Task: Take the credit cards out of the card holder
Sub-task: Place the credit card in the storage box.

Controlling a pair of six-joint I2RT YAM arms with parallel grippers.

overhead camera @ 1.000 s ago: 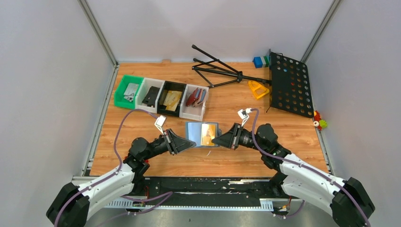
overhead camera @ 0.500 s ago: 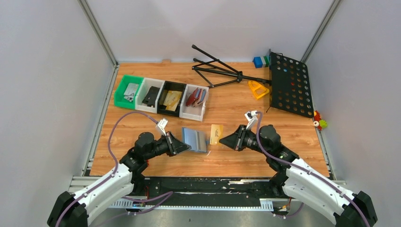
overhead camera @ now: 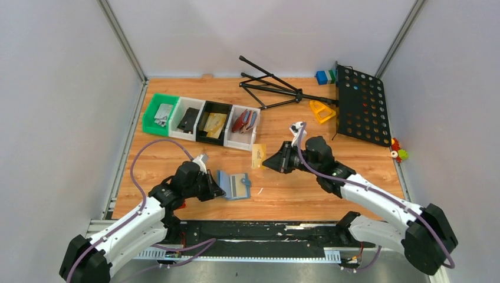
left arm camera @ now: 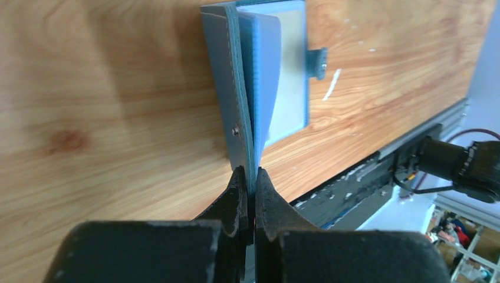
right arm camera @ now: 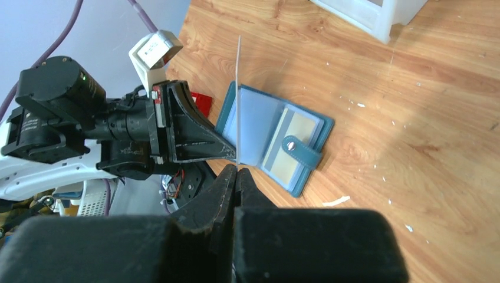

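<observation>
Only an edge-on card (right arm camera: 238,88) shows above the right pincer (right arm camera: 236,172).

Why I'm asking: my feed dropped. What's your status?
Left gripper shut on card holder. Right gripper shut on one credit card, out of holder. Nothing obstructing.

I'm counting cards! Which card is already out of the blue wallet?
The gold-tan card: the right gripper has its jaws shut on it, apart from the card holder. The other card sits tucked in a slot.
</observation>
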